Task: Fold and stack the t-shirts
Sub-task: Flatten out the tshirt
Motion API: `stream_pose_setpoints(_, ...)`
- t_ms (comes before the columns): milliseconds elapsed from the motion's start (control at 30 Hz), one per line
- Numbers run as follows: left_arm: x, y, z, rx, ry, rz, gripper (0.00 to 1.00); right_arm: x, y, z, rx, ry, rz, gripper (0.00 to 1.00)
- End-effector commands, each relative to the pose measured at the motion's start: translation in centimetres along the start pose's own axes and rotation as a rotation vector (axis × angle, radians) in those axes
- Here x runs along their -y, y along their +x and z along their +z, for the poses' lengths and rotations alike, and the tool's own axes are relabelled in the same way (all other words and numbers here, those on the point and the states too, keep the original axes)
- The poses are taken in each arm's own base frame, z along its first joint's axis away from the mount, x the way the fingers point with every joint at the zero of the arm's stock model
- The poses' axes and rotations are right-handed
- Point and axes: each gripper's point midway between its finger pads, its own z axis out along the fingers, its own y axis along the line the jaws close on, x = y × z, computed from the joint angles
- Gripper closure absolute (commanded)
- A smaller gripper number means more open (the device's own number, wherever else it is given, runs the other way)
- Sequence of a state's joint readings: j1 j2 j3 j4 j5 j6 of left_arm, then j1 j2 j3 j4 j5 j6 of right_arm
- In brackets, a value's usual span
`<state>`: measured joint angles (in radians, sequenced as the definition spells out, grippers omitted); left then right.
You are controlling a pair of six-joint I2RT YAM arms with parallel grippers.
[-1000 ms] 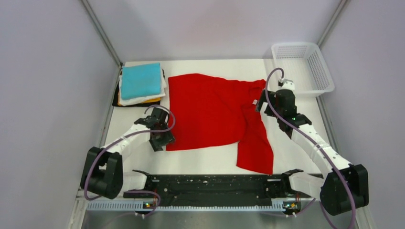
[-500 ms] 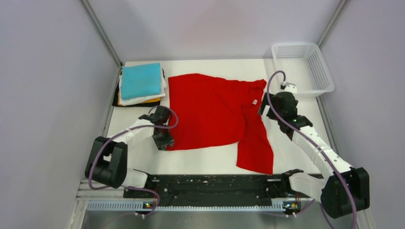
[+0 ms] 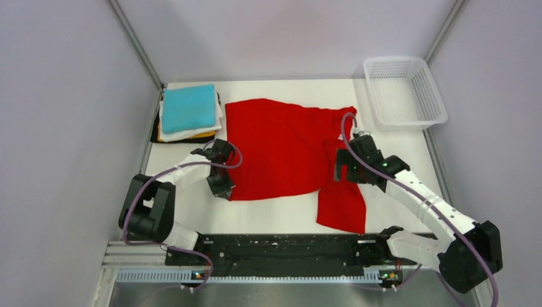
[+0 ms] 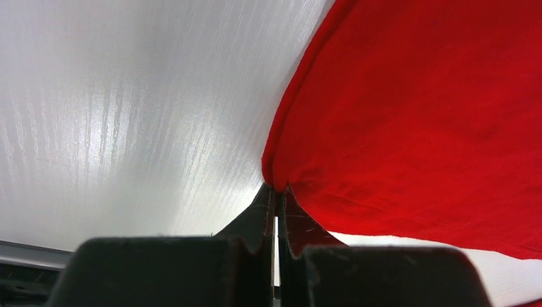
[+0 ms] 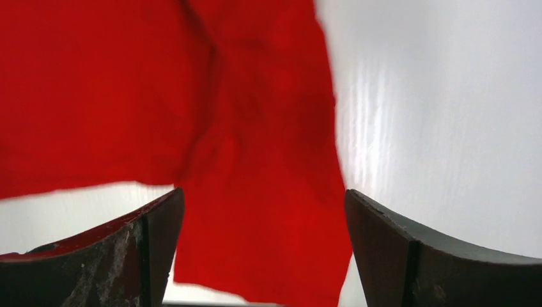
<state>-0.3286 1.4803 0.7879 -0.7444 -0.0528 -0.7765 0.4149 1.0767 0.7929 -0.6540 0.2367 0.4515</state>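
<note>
A bright red t-shirt (image 3: 281, 147) lies spread in the middle of the table, with one part hanging down toward the near edge at the right. My left gripper (image 3: 224, 189) is shut on the shirt's near left corner; in the left wrist view its fingertips (image 4: 276, 189) pinch the red hem (image 4: 415, 96). My right gripper (image 3: 340, 171) hovers open over the shirt's right side, with red cloth (image 5: 255, 128) between and below its wide-apart fingers (image 5: 160, 243). A stack of folded t-shirts (image 3: 187, 110), teal on top of white, orange and black, sits at the back left.
A white mesh basket (image 3: 404, 96) stands at the back right corner. Grey walls close in the table on both sides. A black rail (image 3: 281, 248) runs along the near edge between the arm bases.
My left gripper stayed at the shirt's near left corner and closed on it. My right arm swung from the collar at the back right toward the near side, over the shirt's right part.
</note>
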Motion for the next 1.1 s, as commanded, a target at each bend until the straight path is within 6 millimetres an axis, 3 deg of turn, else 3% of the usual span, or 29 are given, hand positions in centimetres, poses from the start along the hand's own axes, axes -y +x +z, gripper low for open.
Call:
stream_pose_setpoints(0,0.3,-2.6,0.2,0.133,-0.004,-0.021,1.00,-1.7,6.7,-2.4,-0.232,-0.053,0.034,0.08)
stream_pose_setpoints(167,0.8,-3.5,-1.1,0.182,0.029,-0.023,1.00,-2.3,12.8,-2.8,-0.370,-0.061,0.072,0.15)
stream_pose_setpoints(267,1.0,-3.8,-1.8,0.205,0.052,-0.031,1.00,-1.4,14.7,-2.3,-0.396,0.001,0.064,0.20)
stream_pose_setpoints(400,1.3,-3.9,-2.7,0.234,0.093,-0.034,1.00,-0.1,15.5,-1.1,-0.378,0.080,0.079,0.28)
stream_pose_setpoints(667,2.2,-4.1,-4.2,0.269,0.171,-0.046,1.00,-0.3,16.2,0.9,-0.362,0.085,0.101,0.42)
stream_pose_setpoints(733,2.3,-4.2,-4.4,0.275,0.184,-0.053,1.00,0.1,16.5,1.4,-0.365,0.117,0.092,0.52)
stream_pose_setpoints(767,2.4,-4.3,-4.6,0.283,0.190,-0.059,1.00,0.3,16.5,1.6,-0.363,0.134,0.090,0.62)
stream_pose_setpoints(833,2.5,-4.5,-5.1,0.303,0.205,-0.069,1.00,0.4,15.8,1.9,-0.329,0.150,0.089,0.84)
stream_pose_setpoints(900,2.8,-5.2,-6.1,0.342,0.235,-0.079,1.00,0.3,13.6,2.0,-0.242,0.156,0.087,1.00)
stream_pose_setpoints(967,3.7,-6.4,-7.6,0.397,0.281,-0.091,1.00,-0.5,10.1,1.5,-0.132,0.137,0.081,1.00)
stream_pose_setpoints(1067,5.5,-9.1,-11.9,0.521,0.378,-0.098,1.00,-2.3,2.3,-0.9,0.081,0.094,0.088,1.00)
